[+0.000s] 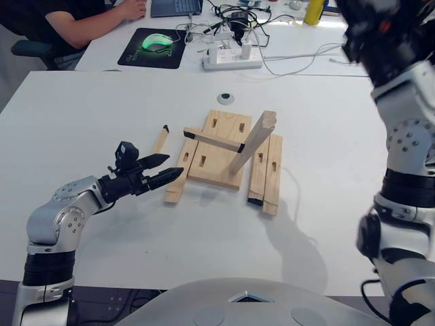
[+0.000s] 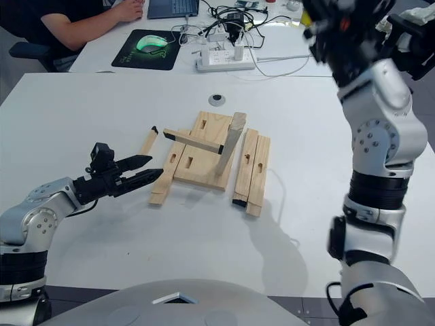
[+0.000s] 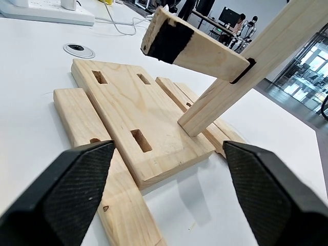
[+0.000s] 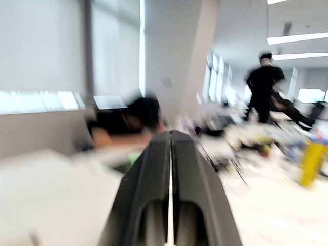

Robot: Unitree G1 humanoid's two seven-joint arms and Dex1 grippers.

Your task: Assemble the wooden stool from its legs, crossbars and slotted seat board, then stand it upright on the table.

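The slotted seat board [image 1: 219, 147] lies flat in the middle of the white table. One leg [image 1: 253, 142] stands tilted in a slot of it, with a black-tipped crossbar [image 1: 212, 140] stuck into its side. Another leg [image 1: 178, 172] lies along the board's left edge, and two more legs [image 1: 268, 172] lie side by side on its right. A short crossbar [image 1: 161, 139] rests further left. My left gripper [image 1: 164, 170] hovers open just left of the left leg, its fingers [image 3: 66, 195] apart with nothing between them. My right gripper [image 4: 171, 195] is raised high at the right, shut and empty.
A round grommet [image 1: 225, 98] sits in the table behind the board. A second table at the back holds a power strip [image 1: 231, 58], cables and a mouse pad [image 1: 153, 47]. The table's left and front areas are bare white surface [image 1: 81, 129].
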